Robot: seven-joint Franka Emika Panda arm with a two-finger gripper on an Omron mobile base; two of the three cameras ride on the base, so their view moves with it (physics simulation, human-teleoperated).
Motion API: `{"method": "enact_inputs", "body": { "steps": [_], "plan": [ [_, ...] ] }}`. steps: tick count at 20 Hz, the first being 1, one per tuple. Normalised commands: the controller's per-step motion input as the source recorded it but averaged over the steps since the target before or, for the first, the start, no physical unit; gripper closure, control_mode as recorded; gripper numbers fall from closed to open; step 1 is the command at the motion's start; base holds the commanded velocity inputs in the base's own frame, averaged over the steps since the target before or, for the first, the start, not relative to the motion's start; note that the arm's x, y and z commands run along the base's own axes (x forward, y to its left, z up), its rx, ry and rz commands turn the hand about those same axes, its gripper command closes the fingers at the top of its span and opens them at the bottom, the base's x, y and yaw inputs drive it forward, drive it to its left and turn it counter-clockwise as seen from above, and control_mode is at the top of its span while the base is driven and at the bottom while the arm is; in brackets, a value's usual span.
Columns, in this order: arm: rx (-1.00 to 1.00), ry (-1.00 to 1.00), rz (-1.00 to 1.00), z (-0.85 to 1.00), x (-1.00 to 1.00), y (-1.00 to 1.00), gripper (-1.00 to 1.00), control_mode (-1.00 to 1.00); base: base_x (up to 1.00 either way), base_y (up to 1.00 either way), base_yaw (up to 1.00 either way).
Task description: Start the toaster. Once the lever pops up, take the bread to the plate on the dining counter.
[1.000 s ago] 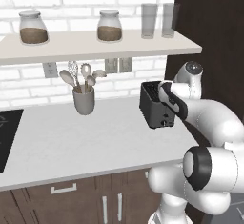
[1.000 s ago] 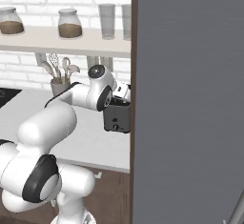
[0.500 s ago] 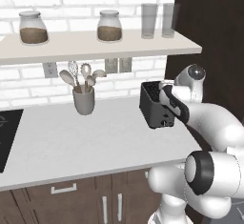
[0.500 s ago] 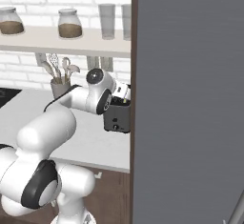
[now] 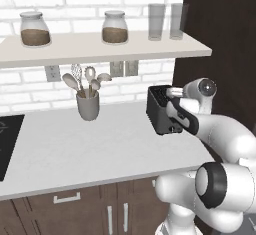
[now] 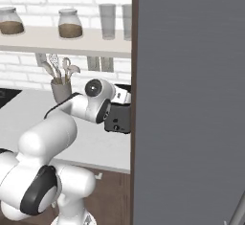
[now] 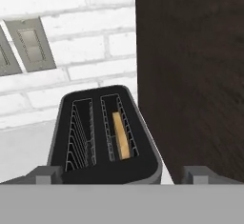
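Your two-finger gripper [image 7: 119, 178] is spread as wide as it goes and holds nothing, and it hangs just above the small boxy black toaster [image 5: 161, 110], which sits on the pale grey worktop [image 5: 90, 146] at the 3 o'clock end, right beside the tall dark wood panel [image 7: 190, 75]. The pale beige slice of bread [image 7: 122, 142] stands on its edge deep in the slot at the 3 o'clock side of the toaster top. The bread is likely light, thin, soft and crumbly, so pinch its flat sides gently near the top edge once it sticks up, and lift it straight out.
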Motion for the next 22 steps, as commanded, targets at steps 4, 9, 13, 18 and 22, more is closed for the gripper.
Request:
{"method": "enact_inputs", "body": {
  "steps": [4, 9, 13, 18, 22],
  "plan": [
    [0.00, -0.04, 0.00, 0.00, 0.00, 0.00, -1.00, -1.00, 0.00, 0.00, 0.00],
    [0.00, -0.01, 0.00, 0.00, 0.00, 0.00, -1.00, -1.00, 0.00, 0.00, 0.00],
    [0.00, 0.00, 0.00, 0.00, 0.00, 0.00, -1.00, -1.00, 0.00, 0.00, 0.00],
    [0.00, 0.00, 0.00, 0.00, 0.00, 0.03, -1.00, -1.00, 0.00, 0.00, 0.00],
    [0.00, 0.00, 0.00, 0.00, 0.00, 0.05, -1.00, -1.00, 0.00, 0.00, 0.00]
  ]
}}
